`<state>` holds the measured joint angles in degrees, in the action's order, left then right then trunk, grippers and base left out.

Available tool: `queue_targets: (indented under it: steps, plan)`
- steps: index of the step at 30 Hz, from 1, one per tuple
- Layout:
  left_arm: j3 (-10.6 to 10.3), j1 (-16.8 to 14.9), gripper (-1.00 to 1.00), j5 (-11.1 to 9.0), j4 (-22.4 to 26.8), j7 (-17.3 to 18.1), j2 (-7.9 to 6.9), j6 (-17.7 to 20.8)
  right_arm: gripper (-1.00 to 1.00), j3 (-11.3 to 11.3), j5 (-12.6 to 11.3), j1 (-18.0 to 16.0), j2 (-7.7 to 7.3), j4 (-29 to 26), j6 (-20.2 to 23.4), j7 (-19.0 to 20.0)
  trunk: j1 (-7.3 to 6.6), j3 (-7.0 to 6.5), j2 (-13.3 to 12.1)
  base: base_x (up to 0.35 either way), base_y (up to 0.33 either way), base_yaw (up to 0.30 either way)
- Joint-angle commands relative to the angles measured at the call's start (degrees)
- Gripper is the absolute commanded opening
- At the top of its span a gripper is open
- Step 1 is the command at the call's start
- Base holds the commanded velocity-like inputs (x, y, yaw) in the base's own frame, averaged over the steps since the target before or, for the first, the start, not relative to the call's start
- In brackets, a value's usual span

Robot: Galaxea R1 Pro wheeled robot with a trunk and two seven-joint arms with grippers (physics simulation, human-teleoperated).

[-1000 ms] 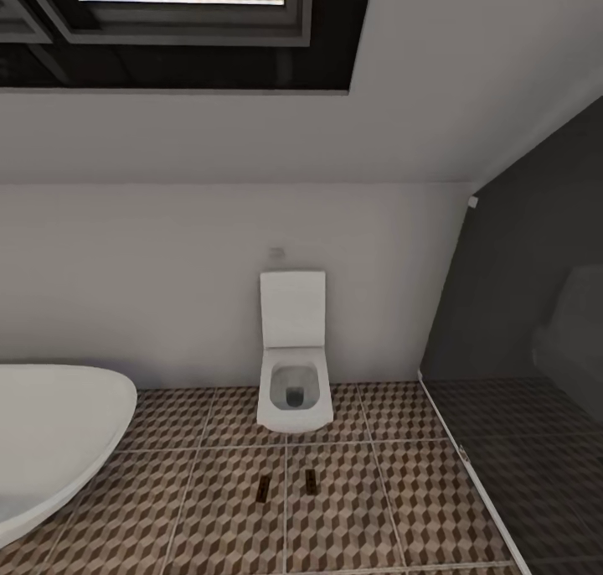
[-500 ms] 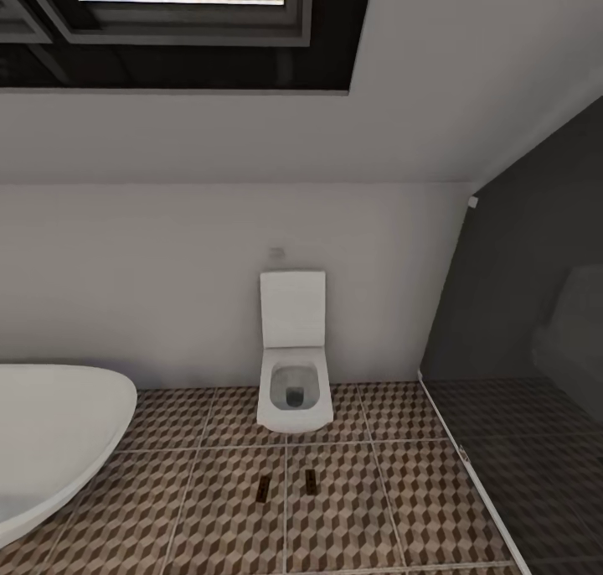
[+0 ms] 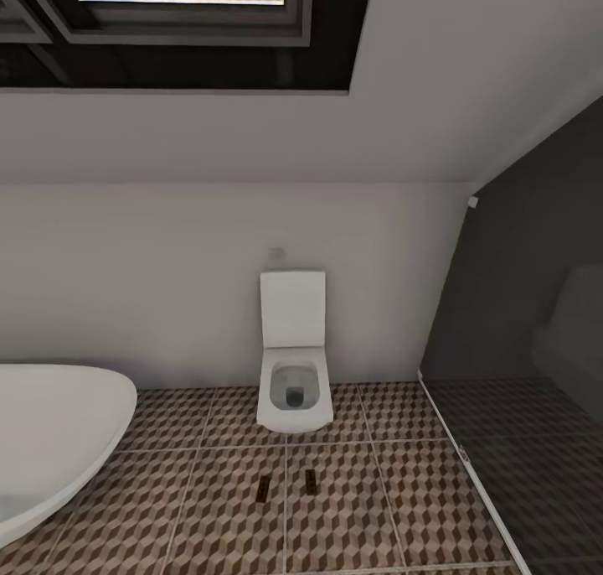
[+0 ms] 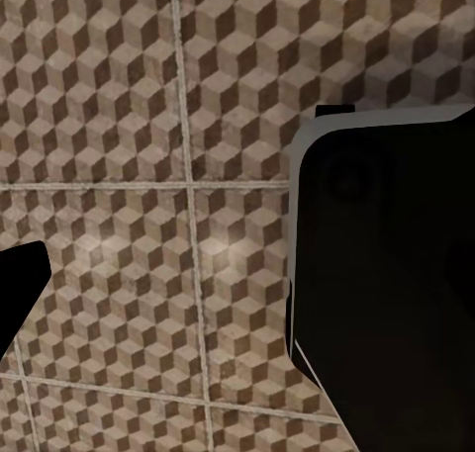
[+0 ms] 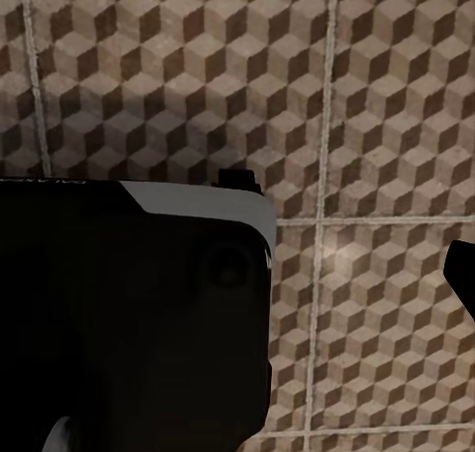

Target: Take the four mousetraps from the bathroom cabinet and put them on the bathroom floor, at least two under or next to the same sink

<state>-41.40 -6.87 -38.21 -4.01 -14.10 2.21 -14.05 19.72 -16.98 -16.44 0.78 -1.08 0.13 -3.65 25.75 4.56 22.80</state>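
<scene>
Lying on bathroom floor [image 3: 209, 508], two mousetraps [image 3: 264, 489]

Nothing has changed over the last second: the two mousetraps [image 3: 286, 484] on the bathroom floor [image 3: 209, 516] and the view itself match the earlier pictures.

A white toilet [image 3: 292, 365] sits against the pale back wall [image 3: 167, 282], lid up, bowl open. Low at the left curves the rim of a white bathtub [image 3: 59, 432] — big and smooth. Up top, a dark-framed window [image 3: 176, 22] lets in daylight. To the right, a smoky dark glass shower panel [image 3: 528, 349] — something pale and blurred behind it.
</scene>
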Motion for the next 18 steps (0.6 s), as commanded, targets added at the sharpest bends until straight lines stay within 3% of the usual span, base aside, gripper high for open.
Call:
queue_targets:
  steps: [1,18]
  plan:
    - [-0.35,-0.08,1.00,-0.19,-0.19,-0.05,0.07,-0.28,1.00,0.49,-0.53,-0.03,0.01,-0.02,-0.03,-0.18,0.03,0.12,0.12,0.000,0.000,0.000]
    - [-0.34,-0.08,1.00,-0.19,-0.18,-0.05,0.07,-0.28,1.00,0.49,-0.59,-0.03,0.07,-0.23,-0.36,-0.13,0.03,0.12,0.12,0.000,0.000,0.000]
